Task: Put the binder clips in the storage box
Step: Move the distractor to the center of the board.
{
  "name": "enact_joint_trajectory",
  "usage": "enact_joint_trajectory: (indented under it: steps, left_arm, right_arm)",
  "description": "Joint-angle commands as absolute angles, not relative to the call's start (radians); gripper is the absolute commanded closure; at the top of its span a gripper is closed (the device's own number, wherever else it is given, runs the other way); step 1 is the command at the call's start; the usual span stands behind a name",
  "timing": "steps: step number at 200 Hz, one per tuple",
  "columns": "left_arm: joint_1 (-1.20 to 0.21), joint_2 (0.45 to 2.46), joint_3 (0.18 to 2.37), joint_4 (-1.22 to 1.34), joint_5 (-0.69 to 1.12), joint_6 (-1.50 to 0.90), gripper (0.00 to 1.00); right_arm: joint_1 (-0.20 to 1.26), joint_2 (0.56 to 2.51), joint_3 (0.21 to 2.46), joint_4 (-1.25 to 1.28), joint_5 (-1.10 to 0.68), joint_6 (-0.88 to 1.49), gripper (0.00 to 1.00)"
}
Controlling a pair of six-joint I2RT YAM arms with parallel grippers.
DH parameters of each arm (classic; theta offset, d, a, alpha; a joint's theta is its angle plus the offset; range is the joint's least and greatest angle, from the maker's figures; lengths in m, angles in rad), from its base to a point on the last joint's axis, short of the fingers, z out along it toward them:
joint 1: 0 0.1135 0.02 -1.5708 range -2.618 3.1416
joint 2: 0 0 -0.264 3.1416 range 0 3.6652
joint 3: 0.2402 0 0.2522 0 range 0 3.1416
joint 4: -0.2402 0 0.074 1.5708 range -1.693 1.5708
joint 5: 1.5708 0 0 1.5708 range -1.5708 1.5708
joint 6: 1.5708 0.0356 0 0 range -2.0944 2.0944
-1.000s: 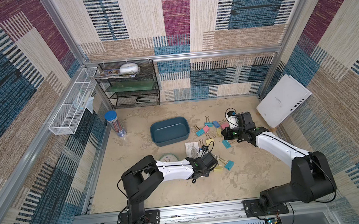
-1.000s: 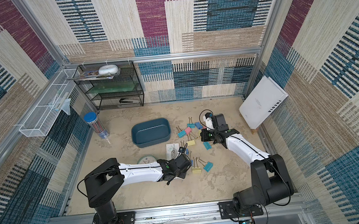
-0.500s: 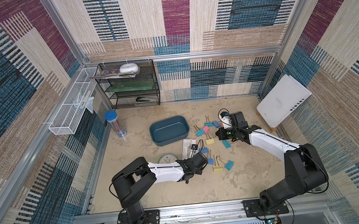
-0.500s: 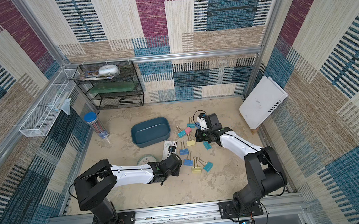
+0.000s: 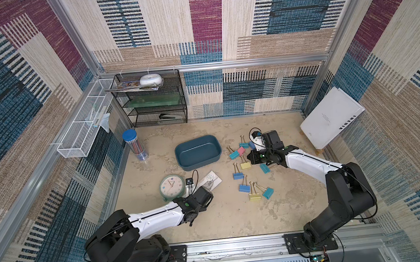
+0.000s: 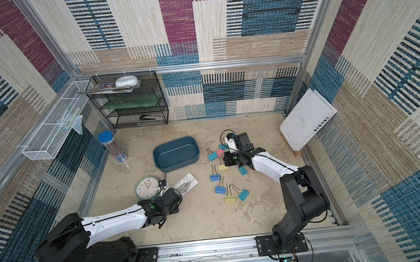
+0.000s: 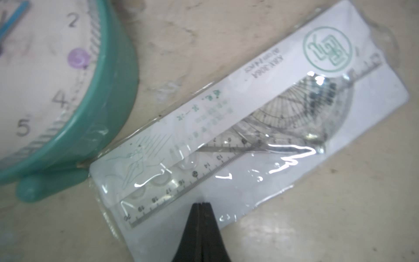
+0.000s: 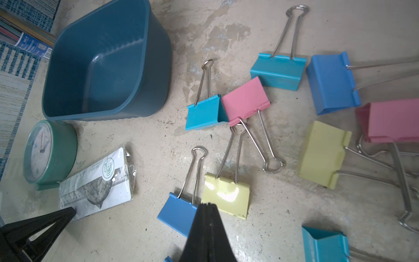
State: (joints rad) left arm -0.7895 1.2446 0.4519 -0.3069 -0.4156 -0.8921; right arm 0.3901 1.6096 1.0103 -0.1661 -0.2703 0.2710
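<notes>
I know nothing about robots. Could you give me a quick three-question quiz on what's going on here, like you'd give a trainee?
1. True or false: the blue box holds no clips yet.
2. What lies right under the left claw? A) a clip B) a packaged ruler set C) the box
3. Fill in: the right claw hangs over the scattered clips with its jaws ____.

Key: 1 true; 2 B; 3 shut.
</notes>
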Motion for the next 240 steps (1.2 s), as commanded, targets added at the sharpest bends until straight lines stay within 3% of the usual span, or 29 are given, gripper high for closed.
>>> enact_joint_trajectory:
  steps: [1,43,65,94,114,137,174,240]
  left_arm:
    - [-0.701,1.135,0.398,-0.465,-0.415,-0.942,1.00]
    - [-0.645,0.942,0.340,-0.493,-0.456,-0.987,1.00]
    - [-0.677,0.900,0.334,-0.307,-0.310,-0.882,1.00]
    - [-0.840,0.971,0.459,-0.231,-0.286,-0.792,0.64]
    - [-0.861,1.096,0.521,-0.126,-0.155,-0.735,0.39]
    - [-0.880,1.253,0.601,-0.106,-0.073,-0.685,0.26]
    - [-0.886,1.448,0.690,-0.131,0.005,-0.695,0.20]
    - [-0.833,1.581,0.757,-0.213,-0.141,-0.770,0.21]
  right_arm:
    - [0.405,1.623,1.022,-0.156,-0.276,0.267,1.00]
    - [0.422,1.629,1.020,-0.158,-0.274,0.264,1.00]
    - [0.446,1.636,1.023,-0.146,-0.299,0.261,1.00]
    - [0.480,1.680,1.044,-0.140,-0.324,0.266,1.00]
    - [0.486,1.711,1.057,-0.150,-0.327,0.263,1.00]
    - [0.486,1.711,1.072,-0.176,-0.313,0.249,0.80]
    - [0.485,1.689,1.093,-0.217,-0.285,0.213,0.64]
    - [0.485,1.694,1.123,-0.227,-0.274,0.202,0.62]
